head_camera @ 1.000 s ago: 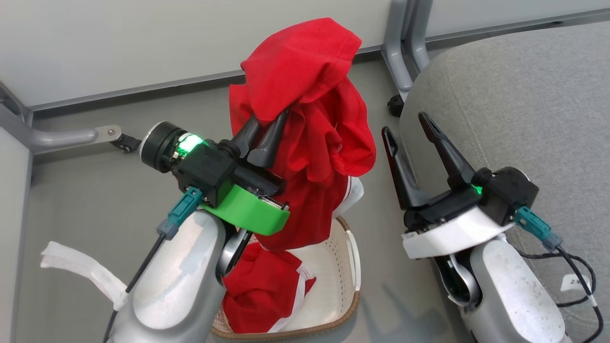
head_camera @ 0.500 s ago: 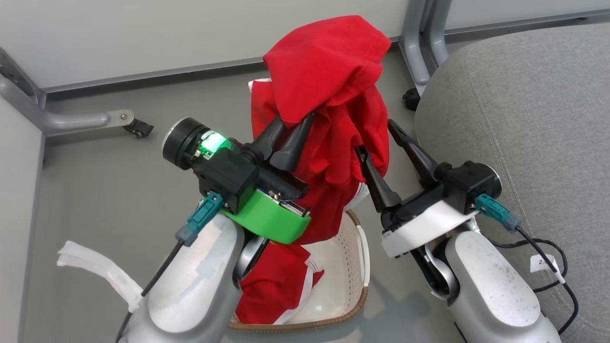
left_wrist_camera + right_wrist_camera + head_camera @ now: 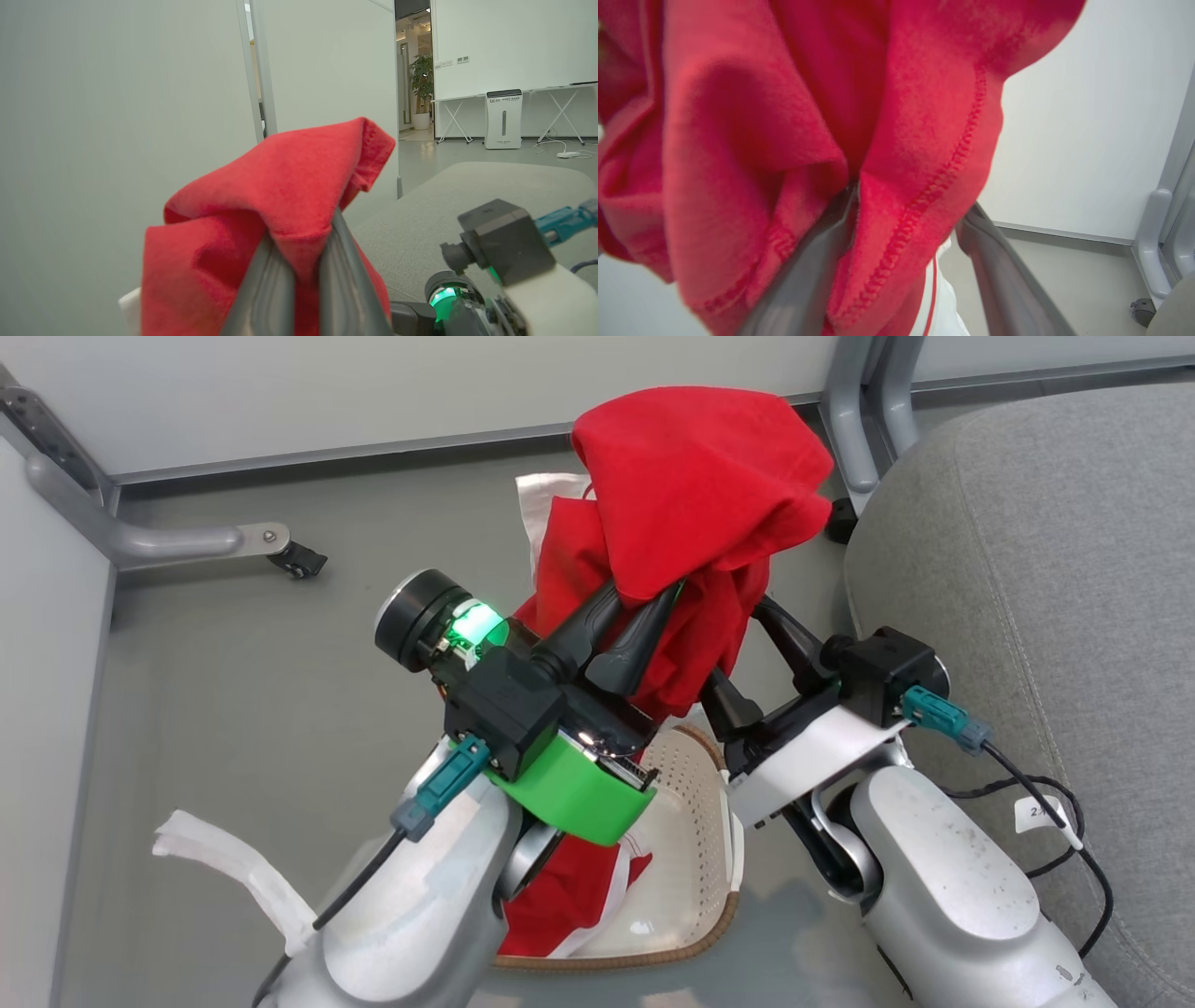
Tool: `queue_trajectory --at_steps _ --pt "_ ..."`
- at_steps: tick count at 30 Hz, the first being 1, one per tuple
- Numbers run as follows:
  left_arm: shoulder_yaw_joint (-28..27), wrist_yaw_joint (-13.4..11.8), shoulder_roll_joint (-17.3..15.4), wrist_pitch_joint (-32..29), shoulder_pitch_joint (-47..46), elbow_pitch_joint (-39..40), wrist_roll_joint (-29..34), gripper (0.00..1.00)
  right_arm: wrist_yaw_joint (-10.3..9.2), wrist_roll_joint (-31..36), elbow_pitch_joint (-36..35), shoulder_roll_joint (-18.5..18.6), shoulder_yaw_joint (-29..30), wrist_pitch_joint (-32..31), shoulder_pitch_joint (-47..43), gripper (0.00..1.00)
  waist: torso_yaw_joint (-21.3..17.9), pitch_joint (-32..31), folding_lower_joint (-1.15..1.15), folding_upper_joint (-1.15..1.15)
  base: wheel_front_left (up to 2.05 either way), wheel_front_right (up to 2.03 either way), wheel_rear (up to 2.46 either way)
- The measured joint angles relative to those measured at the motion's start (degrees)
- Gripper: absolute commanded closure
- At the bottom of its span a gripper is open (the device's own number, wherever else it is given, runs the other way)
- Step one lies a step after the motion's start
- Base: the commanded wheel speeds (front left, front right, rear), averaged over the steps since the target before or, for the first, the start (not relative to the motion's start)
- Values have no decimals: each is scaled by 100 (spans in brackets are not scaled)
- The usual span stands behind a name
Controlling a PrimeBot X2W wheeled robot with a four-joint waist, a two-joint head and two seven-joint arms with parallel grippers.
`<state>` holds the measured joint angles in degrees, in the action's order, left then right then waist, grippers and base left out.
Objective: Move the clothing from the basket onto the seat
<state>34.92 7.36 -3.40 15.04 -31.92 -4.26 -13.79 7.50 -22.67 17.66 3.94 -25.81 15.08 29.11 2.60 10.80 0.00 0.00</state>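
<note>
Two pieces of red clothing are in this job. The first piece hangs in the air. The left tool pinches it, with both dark fingers squeezed tight on a fold near the top. The cloth flops over the fingertips and droops down above the basket. The second piece lies inside the basket, which sits on the floor. The grey seat is just to the right of the basket, and nothing red is on it yet.

This looks like the carrying step: one piece is lifted out but not yet put down. The right tool has its fingers spread apart, one on each side of the hanging cloth. It is not pinching.

Next, the right tool probably has to close on the hanging cloth. The cloth should stay high enough that its low end clears the seat's rounded edge. Then the left tool can let go. The right tool can then swing the cloth right, over the seat. The second piece comes after that.

The left forearm rises from the bottom of the head view, and its fingers point up and to the right. The right forearm rises from the lower right, and its fingers point up and left into the cloth.
</note>
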Motion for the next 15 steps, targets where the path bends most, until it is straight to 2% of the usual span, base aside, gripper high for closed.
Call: queue_trajectory --at_steps 1,15 --pt "8 0 1 -1 -1 -2 -14 100 0 -21 -1 9 -19 0 5 100 11 2 0 0 0 0 0" --pt "-69 0 -13 0 -1 -82 -19 100 0 -176 -103 37 -24 0 -5 100 -29 -14 0 0 0 0 0"
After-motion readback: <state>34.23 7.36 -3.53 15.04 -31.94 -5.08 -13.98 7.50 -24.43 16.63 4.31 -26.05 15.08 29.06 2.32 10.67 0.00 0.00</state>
